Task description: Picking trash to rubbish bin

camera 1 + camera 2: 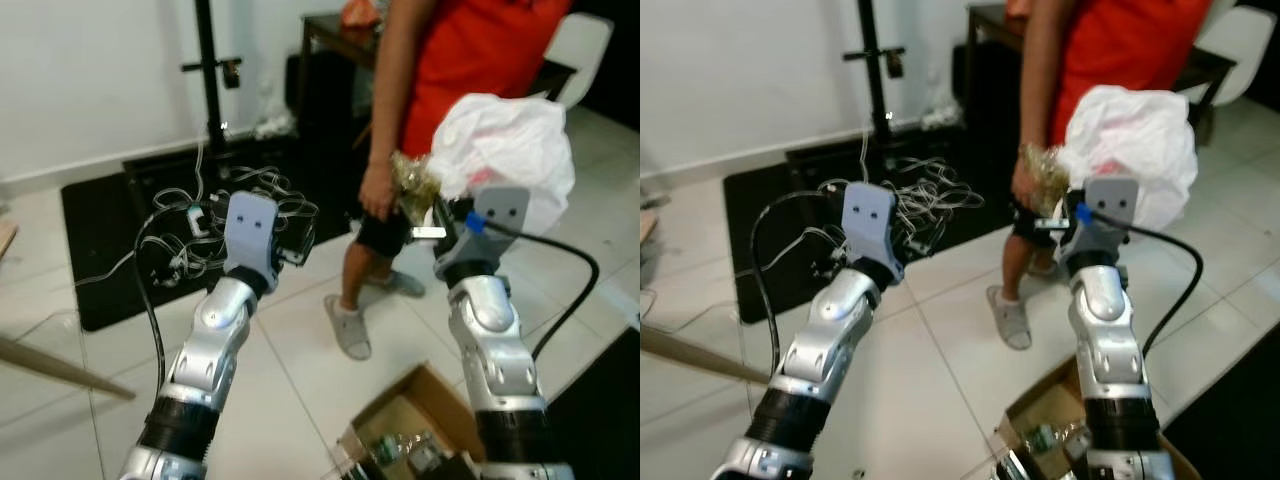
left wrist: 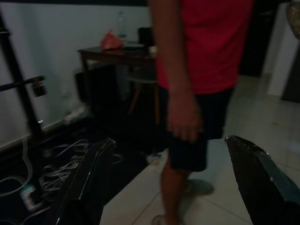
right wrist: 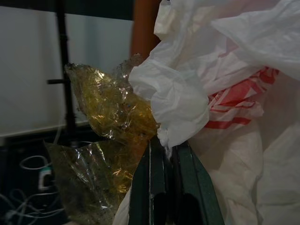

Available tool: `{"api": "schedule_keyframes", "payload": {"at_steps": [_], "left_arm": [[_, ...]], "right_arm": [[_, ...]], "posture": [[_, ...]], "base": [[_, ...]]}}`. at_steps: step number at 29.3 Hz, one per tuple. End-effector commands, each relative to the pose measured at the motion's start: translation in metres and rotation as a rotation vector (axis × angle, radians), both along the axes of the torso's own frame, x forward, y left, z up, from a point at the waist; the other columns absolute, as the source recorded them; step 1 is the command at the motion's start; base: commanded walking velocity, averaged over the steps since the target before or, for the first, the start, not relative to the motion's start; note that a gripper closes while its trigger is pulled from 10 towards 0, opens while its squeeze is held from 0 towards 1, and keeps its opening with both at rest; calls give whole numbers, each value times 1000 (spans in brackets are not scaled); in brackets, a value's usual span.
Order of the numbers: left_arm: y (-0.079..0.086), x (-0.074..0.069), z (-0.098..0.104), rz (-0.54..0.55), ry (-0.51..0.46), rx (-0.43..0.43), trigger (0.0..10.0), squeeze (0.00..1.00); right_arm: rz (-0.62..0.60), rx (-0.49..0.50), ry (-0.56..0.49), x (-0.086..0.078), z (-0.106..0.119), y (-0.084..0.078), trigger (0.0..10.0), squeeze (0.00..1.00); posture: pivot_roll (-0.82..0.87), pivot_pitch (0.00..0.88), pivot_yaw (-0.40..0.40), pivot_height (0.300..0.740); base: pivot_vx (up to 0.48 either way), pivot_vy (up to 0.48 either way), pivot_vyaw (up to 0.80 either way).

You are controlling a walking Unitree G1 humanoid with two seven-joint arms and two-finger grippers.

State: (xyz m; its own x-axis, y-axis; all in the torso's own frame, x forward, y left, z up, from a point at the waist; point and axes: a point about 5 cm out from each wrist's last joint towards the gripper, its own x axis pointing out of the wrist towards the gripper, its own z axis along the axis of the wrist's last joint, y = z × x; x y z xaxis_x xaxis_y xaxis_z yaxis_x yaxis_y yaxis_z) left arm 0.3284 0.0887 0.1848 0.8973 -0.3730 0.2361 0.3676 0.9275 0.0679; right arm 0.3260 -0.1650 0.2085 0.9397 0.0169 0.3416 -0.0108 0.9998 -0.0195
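**A:** Quick count for you: two hands up in front. Your right hand (image 3: pixel 171 154) has its fingers pinched together on trash, up at about 2 o'clock in the head view. That's two pieces: one white plastic bag (image 1: pixel 510 150) with red print, and one crinkly clear-yellow wrapper (image 1: pixel 413 186) bunched just beside it, at the bag's 9 o'clock.

**B:** And the left one?

**A:** Your left hand (image 2: pixel 164 183) is spread wide with nothing between the fingers, sitting around 10 o'clock over the black mat (image 1: pixel 100 250) with the tangle of white cables (image 1: pixel 220 215). One person (image 1: pixel 440 90) in a red shirt stands straight ahead at 12, one arm hanging down, their hand (image 1: pixel 378 190) right next to the wrapper. Can't tell if it's touching.

**B:** Bin?

**A:** There's one open cardboard box (image 1: pixel 420 420) on the tile floor (image 1: pixel 300 350) at 6 o'clock, near your right forearm, with some clutter inside. It's cut off by the frame edge and half hidden by the arm, so you can't make out what's in it. One black stand pole (image 1: pixel 208 70) at 11, and a dark surface (image 2: pixel 117 51) behind the person holding something orange that's too blurry to identify.
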Motion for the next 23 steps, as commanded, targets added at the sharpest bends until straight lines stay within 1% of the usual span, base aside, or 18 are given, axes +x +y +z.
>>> {"api": "schedule_keyframes", "payload": {"at_steps": [1, 15, 21, 23], "left_arm": [[0, -1, -5, -5, 15, 15, 10000, 0], [1, -1, -6, -6, 20, 17, 10000, 0], [2, -2, -9, 0, 36, 19, 10000, 0], [5, -2, -11, 11, 49, 3, 10000, 0]], "right_arm": [[3, 4, 11, -2, -4, 0, 10000, 0], [6, 3, 24, -3, -7, 1, 10000, 0], [17, -6, 48, -5, -16, 3, 10000, 0], [17, -17, 66, -6, -21, 2, 10000, 0]], "posture": [[-36, 86, -25, 740], [-34, 90, -25, 740], [-33, 95, -26, 740], [-30, 100, -26, 740]], "base": [[0, 0, -800], [0, 0, -800], [0, 0, -800], [0, 0, -800]]}}
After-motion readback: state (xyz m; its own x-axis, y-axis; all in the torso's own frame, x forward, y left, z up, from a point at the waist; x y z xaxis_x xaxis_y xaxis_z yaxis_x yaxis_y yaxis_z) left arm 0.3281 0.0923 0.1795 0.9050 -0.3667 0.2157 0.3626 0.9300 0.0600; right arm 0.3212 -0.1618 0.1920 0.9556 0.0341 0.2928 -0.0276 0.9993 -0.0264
